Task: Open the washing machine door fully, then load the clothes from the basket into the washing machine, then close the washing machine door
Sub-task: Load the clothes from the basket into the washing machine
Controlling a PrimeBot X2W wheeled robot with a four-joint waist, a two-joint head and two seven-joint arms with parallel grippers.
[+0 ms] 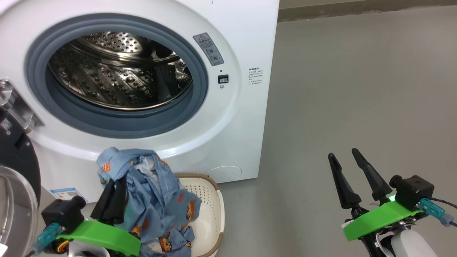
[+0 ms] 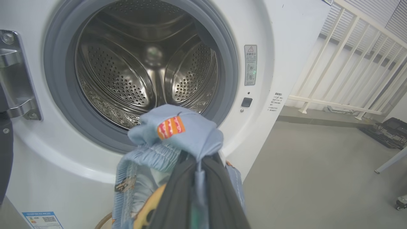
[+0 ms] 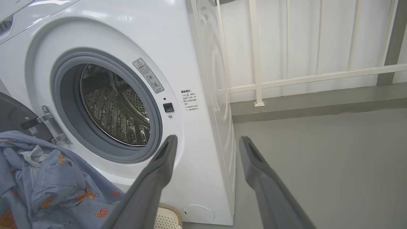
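- Washing machine door [image 1: 16, 160] was swung open at far left, black ring and glass bowl facing the camera, hanging on its metal hinge [image 1: 16, 103].
- Blue label sticker [image 1: 66, 192] sat low on the machine front, just behind the left arm.
- Left gripper [image 1: 116, 185] was clamped shut on the clothes [image 1: 157, 192], dark fingers pinching a bunched fold of the light blue fabric.
- The clothes were raised above the basket [image 1: 209, 200]; the top of the bunch was level with the lower front panel below the opening, and the rest draped down into the basket.
- In the left wrist view the bunch sat in front of the bottom edge of the gasket [image 2: 60, 105], outside the drum [image 2: 127, 79].
- The basket stood on the floor [image 1: 357, 71] right against the washing machine [image 1: 246, 43], under the opening.
- Drum steel was bare, no fabric seen inside.
- Right gripper [image 1: 342, 153] was at lower right, well apart from the machine, fingers spread wide and holding nothing.
- White railing [image 3: 257, 63] stood behind the machine's right side in the right wrist view.
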